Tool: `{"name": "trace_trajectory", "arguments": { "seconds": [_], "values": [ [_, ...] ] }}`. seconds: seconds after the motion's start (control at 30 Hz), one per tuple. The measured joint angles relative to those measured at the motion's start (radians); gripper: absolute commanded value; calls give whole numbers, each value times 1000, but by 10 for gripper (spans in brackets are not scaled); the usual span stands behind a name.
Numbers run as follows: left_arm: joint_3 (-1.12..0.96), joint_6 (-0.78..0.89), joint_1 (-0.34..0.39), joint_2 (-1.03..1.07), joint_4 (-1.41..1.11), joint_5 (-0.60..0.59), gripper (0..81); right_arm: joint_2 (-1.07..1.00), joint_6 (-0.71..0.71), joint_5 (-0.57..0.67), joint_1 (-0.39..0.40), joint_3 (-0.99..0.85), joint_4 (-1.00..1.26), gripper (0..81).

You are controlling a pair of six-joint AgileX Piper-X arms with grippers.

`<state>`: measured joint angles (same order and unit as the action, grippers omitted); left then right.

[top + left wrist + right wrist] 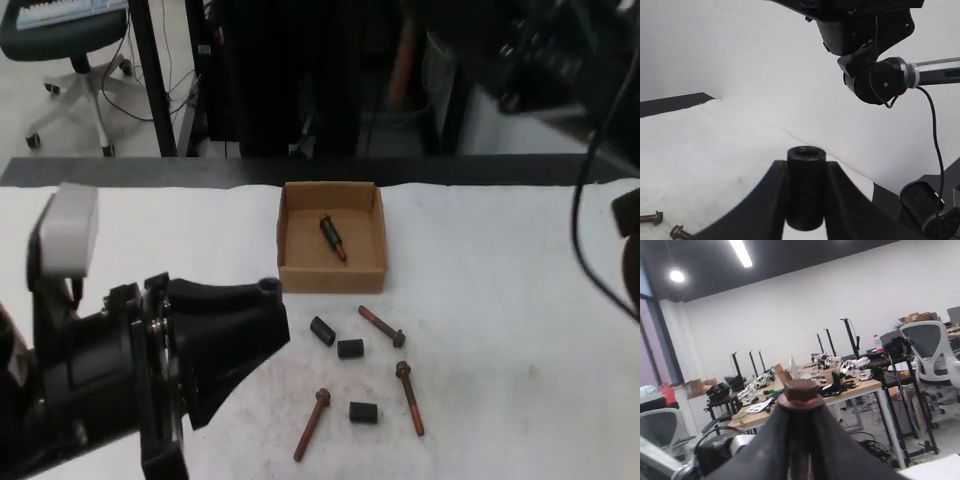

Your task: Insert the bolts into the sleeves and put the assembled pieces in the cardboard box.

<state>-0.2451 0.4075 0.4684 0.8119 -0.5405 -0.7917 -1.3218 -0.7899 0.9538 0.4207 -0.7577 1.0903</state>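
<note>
White cloth covers the desk (520,330). At its near left corner the left tool (806,169) is closed on a black sleeve (805,195), whose open end shows past the fingertips. Toward the middle of the desk, three loose bolts (409,397) and three loose sleeves (350,349) lie scattered. Just beyond them, close to the far edge, the cardboard box (296,272) holds one assembled piece (333,236). The right tool (800,409) is clamped on a bolt (800,390), its head sticking out past the fingertips, with a room of workbenches (840,385) behind it.
</note>
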Motion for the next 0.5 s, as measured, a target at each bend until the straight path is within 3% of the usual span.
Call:
{"name": "trace_trajectory", "arguments": {
  "seconds": [0.33, 0.5],
  "values": [
    [0, 4, 0, 25, -76, -49, 3, -2, 322, 11, 100, 9, -339, 8],
    [0, 6, 0, 25, -83, -49, 3, -1, 365, -8, 134, 14, -349, 8]
  ]
}}
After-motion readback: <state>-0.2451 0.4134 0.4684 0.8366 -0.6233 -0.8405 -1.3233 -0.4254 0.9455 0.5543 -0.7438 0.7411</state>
